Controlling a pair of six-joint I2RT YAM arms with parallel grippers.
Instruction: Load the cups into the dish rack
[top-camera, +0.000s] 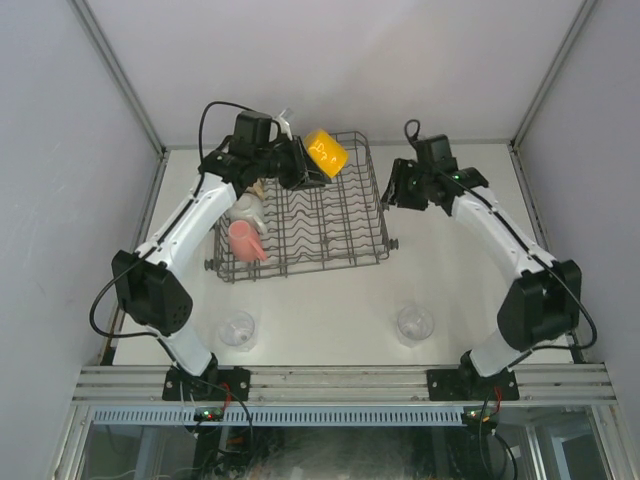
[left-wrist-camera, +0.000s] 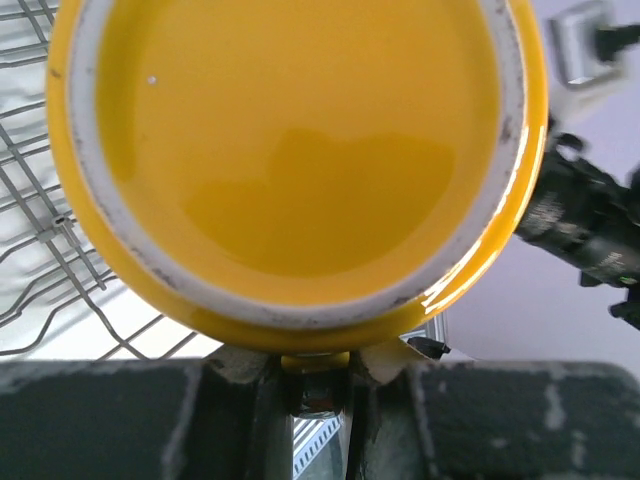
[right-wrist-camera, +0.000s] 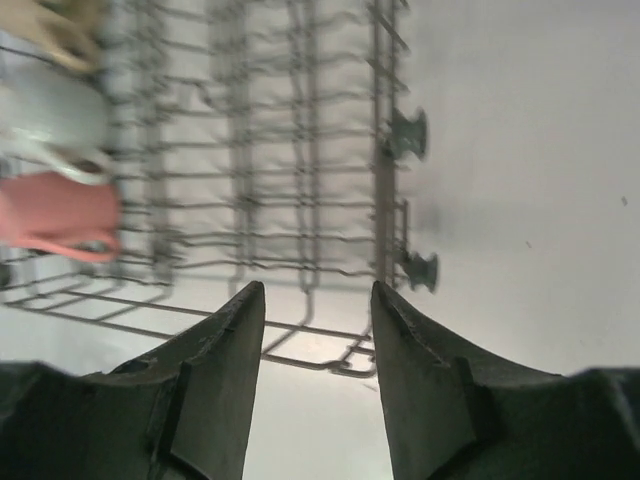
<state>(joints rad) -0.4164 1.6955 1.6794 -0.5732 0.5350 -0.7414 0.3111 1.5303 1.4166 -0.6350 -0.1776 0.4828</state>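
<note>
My left gripper (top-camera: 306, 168) is shut on the handle of the yellow mug (top-camera: 326, 152) and holds it above the far part of the dish rack (top-camera: 340, 235). In the left wrist view the yellow mug (left-wrist-camera: 300, 150) fills the frame, underside toward the camera. A pink mug (top-camera: 246, 242), a white mug (top-camera: 247, 210) and a tan mug (top-camera: 258, 188) sit in the rack's left side. Two clear glass tumblers (top-camera: 237, 330) (top-camera: 414, 323) stand on the table in front. My right gripper (top-camera: 394, 190) (right-wrist-camera: 318, 300) is open and empty, just right of the rack (right-wrist-camera: 300, 180).
The right wrist view shows the pink mug (right-wrist-camera: 55, 215), the white mug (right-wrist-camera: 55, 120), the tan mug (right-wrist-camera: 45, 25) and the rack's side wheels (right-wrist-camera: 408, 133). White walls close in the table on three sides. My right arm (left-wrist-camera: 590, 230) shows beyond the yellow mug.
</note>
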